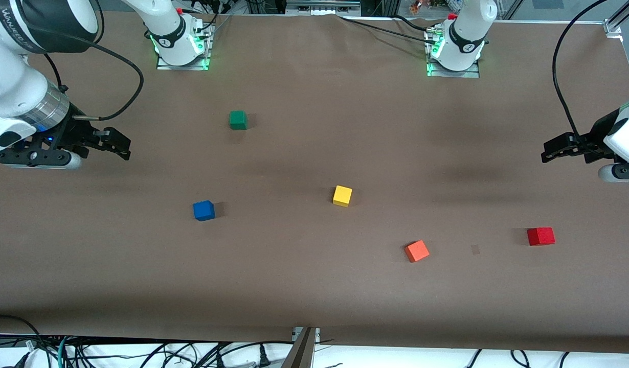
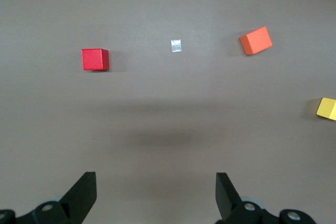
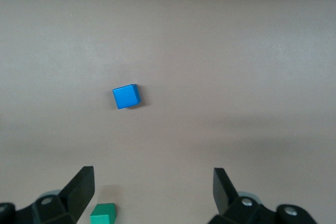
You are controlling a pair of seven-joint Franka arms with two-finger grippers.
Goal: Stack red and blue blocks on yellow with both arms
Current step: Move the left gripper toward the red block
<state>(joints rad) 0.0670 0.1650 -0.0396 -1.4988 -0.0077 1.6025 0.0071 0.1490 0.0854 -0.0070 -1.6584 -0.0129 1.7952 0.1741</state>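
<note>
The yellow cube [image 1: 342, 196] sits mid-table, and shows at the edge of the left wrist view [image 2: 327, 109]. The blue cube [image 1: 204, 210] lies toward the right arm's end, with the green cube also in the right wrist view [image 3: 126, 96]. The deep red cube [image 1: 541, 236] lies toward the left arm's end, nearer the front camera, also in the left wrist view [image 2: 95, 59]. My left gripper [image 1: 548, 153] hangs open and empty above the table at its end [image 2: 156, 195]. My right gripper [image 1: 121, 144] hangs open and empty above its end [image 3: 153, 192].
An orange-red cube [image 1: 417, 251] lies between the yellow and red cubes, nearer the front camera [image 2: 256, 40]. A green cube [image 1: 238, 120] sits nearer the robot bases [image 3: 103, 214]. A small pale patch [image 1: 475, 249] marks the brown table cover [image 1: 314, 286].
</note>
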